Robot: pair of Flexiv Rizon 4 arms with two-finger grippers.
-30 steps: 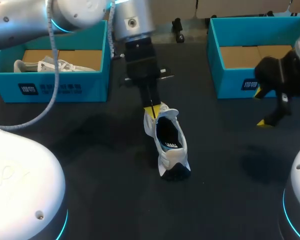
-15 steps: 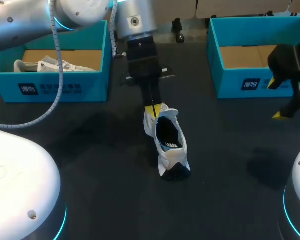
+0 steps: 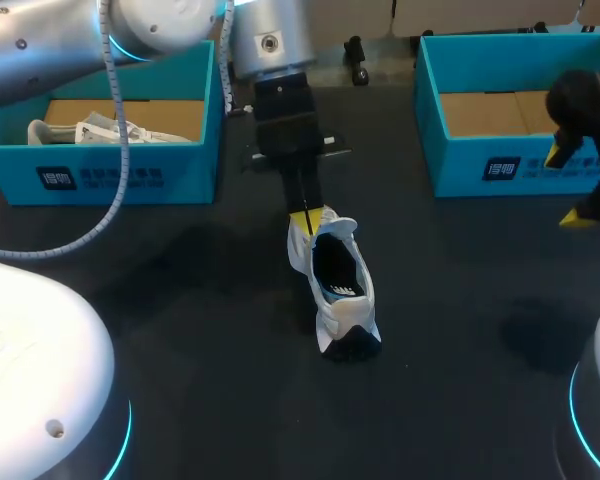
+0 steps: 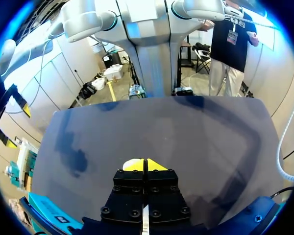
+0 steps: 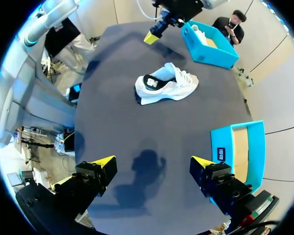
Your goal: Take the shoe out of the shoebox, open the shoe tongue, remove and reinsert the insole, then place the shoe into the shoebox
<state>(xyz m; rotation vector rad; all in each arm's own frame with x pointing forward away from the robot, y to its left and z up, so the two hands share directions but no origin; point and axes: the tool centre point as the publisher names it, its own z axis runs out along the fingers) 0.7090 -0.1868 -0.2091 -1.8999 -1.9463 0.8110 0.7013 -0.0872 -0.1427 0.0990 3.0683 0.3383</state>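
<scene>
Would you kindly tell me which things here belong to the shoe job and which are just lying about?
Job in hand: white shoe; left shoebox; right shoebox.
Lying about: second shoe, inside the left shoebox.

We work over a dark matte charcoal surface (image 3: 180, 330), evenly lit from above, with soft shadows on it.

Even overhead light, soft shadows on dark worktop (image 3: 180, 400) by shoe (image 3: 337, 290) and under right arm (image 3: 585, 110), left arm base (image 3: 30, 370) blown white
</scene>
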